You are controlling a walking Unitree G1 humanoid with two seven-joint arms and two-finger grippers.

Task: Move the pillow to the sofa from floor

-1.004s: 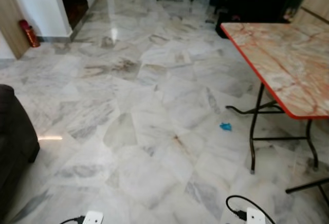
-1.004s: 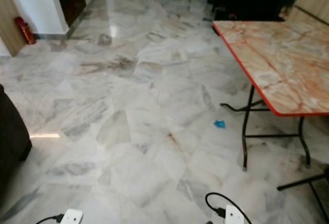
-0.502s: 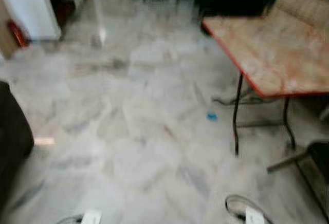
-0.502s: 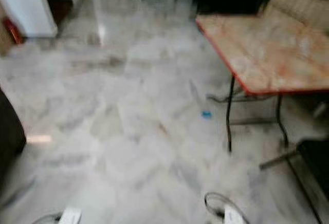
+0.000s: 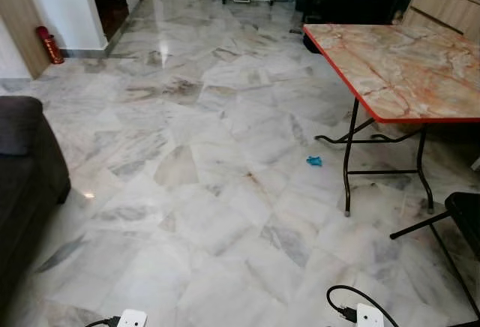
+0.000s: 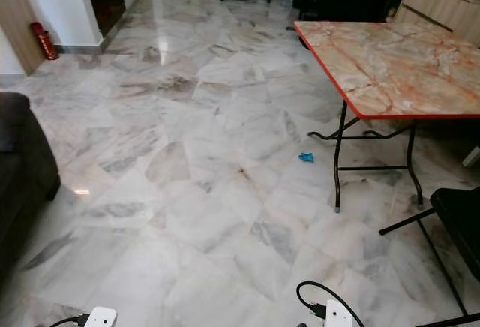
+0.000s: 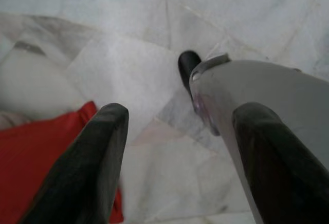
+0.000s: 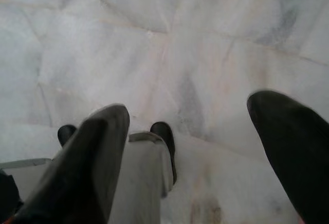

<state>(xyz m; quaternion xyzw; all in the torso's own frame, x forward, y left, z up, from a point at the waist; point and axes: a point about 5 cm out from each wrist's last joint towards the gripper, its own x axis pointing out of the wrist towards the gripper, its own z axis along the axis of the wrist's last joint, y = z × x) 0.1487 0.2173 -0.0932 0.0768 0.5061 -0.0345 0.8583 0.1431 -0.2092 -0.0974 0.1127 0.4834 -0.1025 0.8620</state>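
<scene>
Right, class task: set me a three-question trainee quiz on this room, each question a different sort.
1. True or false: a small blue scrap lies on the marble floor near the folding table.
2. Multiple choice: the table's edge is A green, B red, C black.
3. Fill in: the left pincer hangs over the floor with its fingers ____, gripping nothing.

Key: 1 true; 2 B; 3 open. The dark sofa stands at the robot's left. The right pincer is open too.
</scene>
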